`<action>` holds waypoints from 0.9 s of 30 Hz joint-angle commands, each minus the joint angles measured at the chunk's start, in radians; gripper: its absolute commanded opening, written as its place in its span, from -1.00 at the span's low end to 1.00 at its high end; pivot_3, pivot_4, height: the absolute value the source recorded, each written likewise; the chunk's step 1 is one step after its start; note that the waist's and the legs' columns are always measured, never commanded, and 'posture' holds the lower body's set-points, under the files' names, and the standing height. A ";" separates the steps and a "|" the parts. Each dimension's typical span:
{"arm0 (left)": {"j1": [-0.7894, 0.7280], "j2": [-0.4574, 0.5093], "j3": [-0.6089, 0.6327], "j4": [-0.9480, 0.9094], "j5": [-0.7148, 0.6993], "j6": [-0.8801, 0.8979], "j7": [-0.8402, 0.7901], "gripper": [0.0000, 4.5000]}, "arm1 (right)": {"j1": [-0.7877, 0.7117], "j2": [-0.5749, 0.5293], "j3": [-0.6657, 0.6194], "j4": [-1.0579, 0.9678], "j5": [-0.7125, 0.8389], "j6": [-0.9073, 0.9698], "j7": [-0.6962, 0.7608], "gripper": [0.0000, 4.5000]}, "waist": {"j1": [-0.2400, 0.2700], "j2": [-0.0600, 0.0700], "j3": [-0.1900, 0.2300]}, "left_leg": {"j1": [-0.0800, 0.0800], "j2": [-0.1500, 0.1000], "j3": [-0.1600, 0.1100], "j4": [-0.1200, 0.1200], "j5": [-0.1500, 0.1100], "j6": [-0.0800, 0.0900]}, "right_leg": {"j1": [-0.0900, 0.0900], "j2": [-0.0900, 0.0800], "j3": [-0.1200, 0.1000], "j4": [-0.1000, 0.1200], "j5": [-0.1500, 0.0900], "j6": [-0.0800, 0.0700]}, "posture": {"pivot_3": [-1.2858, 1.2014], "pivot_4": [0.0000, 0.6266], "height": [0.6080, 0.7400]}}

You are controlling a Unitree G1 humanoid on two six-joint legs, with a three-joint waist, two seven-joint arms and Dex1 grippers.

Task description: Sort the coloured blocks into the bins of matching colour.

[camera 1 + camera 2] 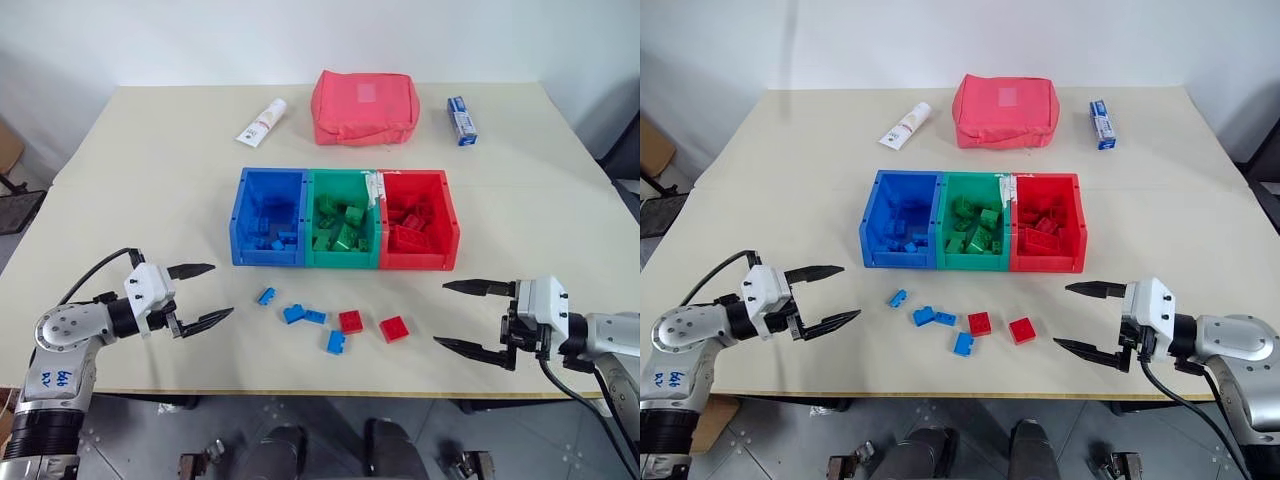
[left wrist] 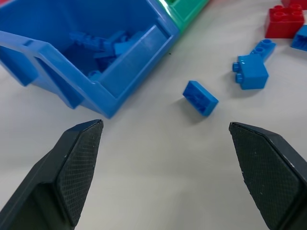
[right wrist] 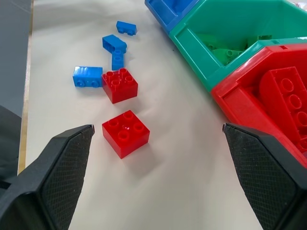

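Spanning white-walled room, beige table (matte).

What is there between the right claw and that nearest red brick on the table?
Nothing visible. Bare table lies between the open right gripper and the red brick; the other loose bricks sit on its far side.

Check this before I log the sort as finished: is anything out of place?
Yes. Six small studded plastic bricks lie loose on the beige table before the bins: four blue bricks and two red bricks. Nothing looks spilled or damaged.
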 commanded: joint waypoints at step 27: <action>0.089 -0.042 -0.157 -0.331 -0.019 0.015 -0.022 0.98 | -0.359 0.040 0.358 0.302 -0.256 -0.077 0.208 1.00 | 0.005 0.000 0.000 | 0.006 0.010 0.010 -0.001 -0.004 -0.004 | 0.000 0.007 0.001 -0.001 0.002 -0.005 | 0.03 -0.52 1.00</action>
